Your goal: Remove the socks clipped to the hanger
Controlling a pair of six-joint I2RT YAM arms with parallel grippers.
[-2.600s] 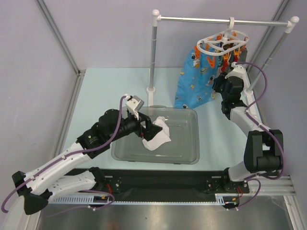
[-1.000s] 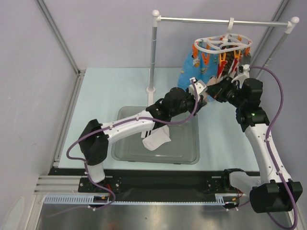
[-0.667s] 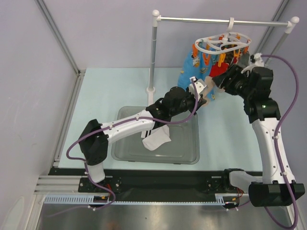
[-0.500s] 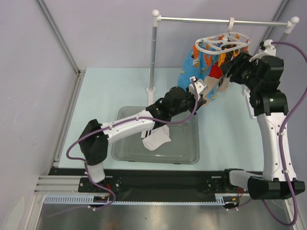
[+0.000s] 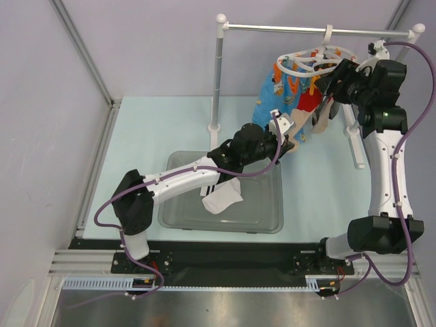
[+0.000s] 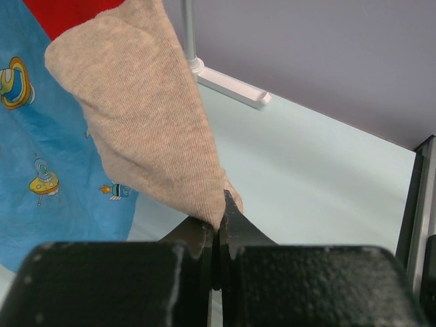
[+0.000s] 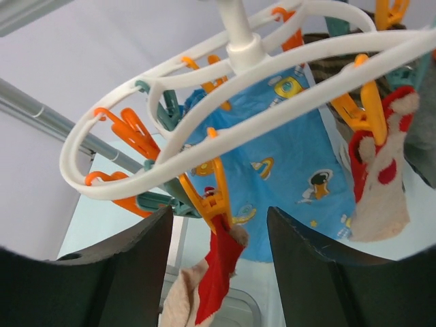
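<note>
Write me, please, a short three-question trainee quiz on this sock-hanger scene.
1. True or false: the left pincer is shut on the beige sock.
2. What lies in the tray? A) a white sock B) a blue sock C) a peg
3. Just below the hanger, is the right pincer open or shut?
Key: 1 true; 2 A; 3 open.
</note>
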